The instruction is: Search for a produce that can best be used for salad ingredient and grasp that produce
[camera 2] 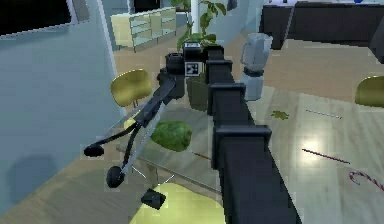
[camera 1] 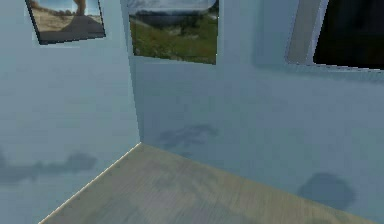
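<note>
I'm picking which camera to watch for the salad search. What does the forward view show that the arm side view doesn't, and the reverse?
Forward view: a landscape picture, another framed picture and a dark window at a room corner.
Arm side view: the arm, the gripper, a green leafy clump, a yellow-green chair and a leafy plant.
Both: pale blue wall and wooden floor.
</note>
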Controlling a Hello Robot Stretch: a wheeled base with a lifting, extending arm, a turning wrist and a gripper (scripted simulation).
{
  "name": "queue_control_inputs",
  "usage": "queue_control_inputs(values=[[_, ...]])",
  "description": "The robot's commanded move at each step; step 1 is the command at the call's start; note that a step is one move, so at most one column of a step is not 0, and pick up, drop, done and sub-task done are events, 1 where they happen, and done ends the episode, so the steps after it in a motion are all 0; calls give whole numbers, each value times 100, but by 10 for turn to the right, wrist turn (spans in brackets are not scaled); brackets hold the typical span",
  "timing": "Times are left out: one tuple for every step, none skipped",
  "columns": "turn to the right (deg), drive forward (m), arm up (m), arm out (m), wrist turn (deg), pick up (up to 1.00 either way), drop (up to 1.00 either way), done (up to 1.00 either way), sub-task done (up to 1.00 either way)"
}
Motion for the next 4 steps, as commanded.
queue_control_inputs(values=[[0, 0, 0, 0, 450, 0, 0, 0, 0], [0, 0, 0, 0, 450, 0, 0, 0, 0], [0, 0, 0, 0, 330, 0, 0, 0, 0], [0, 0, -24, 0, 0, 0, 0, 0, 0]])
